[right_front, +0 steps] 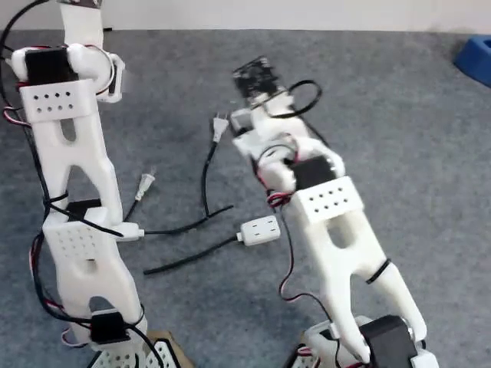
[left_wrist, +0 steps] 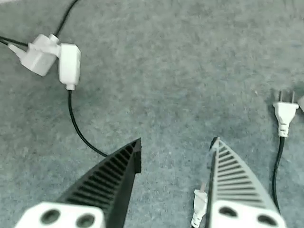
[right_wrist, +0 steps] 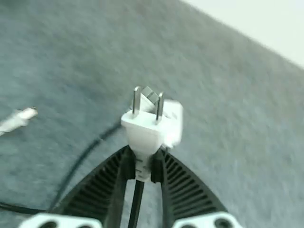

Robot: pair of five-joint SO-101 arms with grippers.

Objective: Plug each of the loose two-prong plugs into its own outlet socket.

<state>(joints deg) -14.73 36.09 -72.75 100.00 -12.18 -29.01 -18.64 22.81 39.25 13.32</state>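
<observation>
- Right gripper (right_wrist: 143,157) is clamped on the neck of a white two-prong plug (right_wrist: 145,124), prongs pointing away from it, held far of the table's middle.
- Left gripper (left_wrist: 176,141) hangs with jaws part open over the carpet (left_wrist: 180,71), holding nothing.
- Outlet strip (right_front: 261,230) lies nearer, centre-right, with a second plug (right_front: 145,184) loose to its left.
- Step in hand, as I judge it: the first plug is grasped and its insertion is next. That calls for squaring the prongs to a socket's slots.

A grey, felt-like surface (right_front: 414,169) spreads across the scene. At its far right corner sits a blue thing (right_front: 476,57), cut off by the frame edge. A pale wall (right_front: 307,14) runs along the far side. At the near edge, a tan board corner (right_front: 173,353) lies on the surface.
</observation>
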